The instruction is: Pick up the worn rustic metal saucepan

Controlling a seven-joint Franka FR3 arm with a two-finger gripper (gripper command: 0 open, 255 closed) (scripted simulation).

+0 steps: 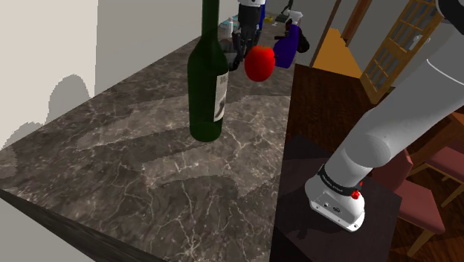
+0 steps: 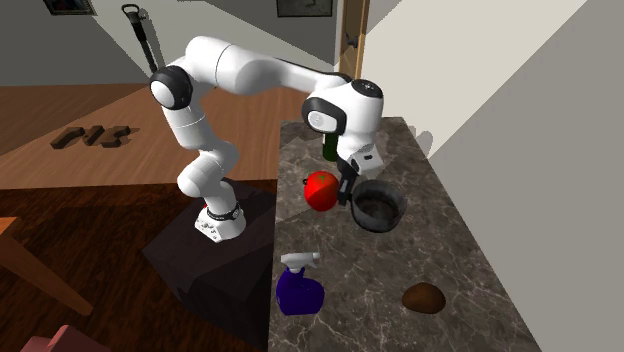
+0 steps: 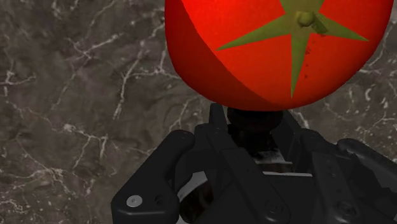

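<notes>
Dark veined marble surface [image 2: 470, 290] carries the dark round saucepan [image 2: 378, 210], near its middle in the second exterior view. The all-black gripper [image 2: 348, 192] is at the saucepan's rim on the stand side, its 2 fingers [image 3: 222, 143] clamped on a dark rod-like handle [image 3: 254, 121]. 1 red tomato [image 2: 321, 190] with a green calyx is just beside the gripper. 1 dark green glass bottle [image 1: 207, 82] stands upright beyond. 1 blue spray bottle [image 2: 298, 290] and 1 brown rounded lump [image 2: 424, 296] lie nearer that camera.
</notes>
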